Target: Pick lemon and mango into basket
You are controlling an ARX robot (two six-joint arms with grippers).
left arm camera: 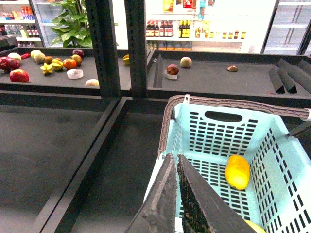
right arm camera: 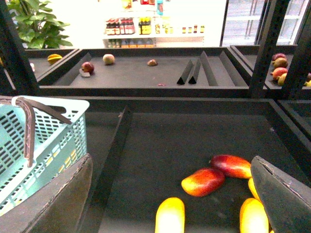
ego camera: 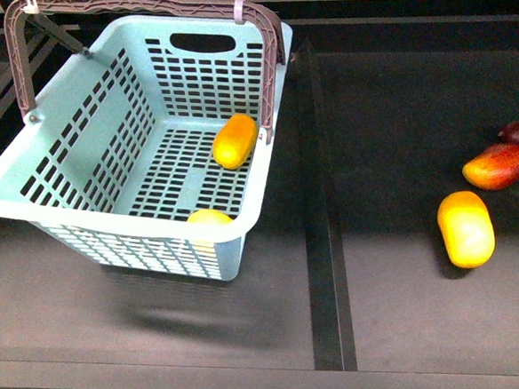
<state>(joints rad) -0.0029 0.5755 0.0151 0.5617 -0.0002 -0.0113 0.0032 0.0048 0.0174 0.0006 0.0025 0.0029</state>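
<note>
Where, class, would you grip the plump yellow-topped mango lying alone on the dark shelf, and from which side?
Probably from above, across the narrow middle of the plump mango. It lies flat with its long axis running near to far, nothing touching it, so the fingers can close on its rounded flanks.

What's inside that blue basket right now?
Inside the basket lie two fruits: an orange mango on the slotted floor, and a yellow lemon against the near wall. That wall's rim hides the lemon's lower part.
</note>
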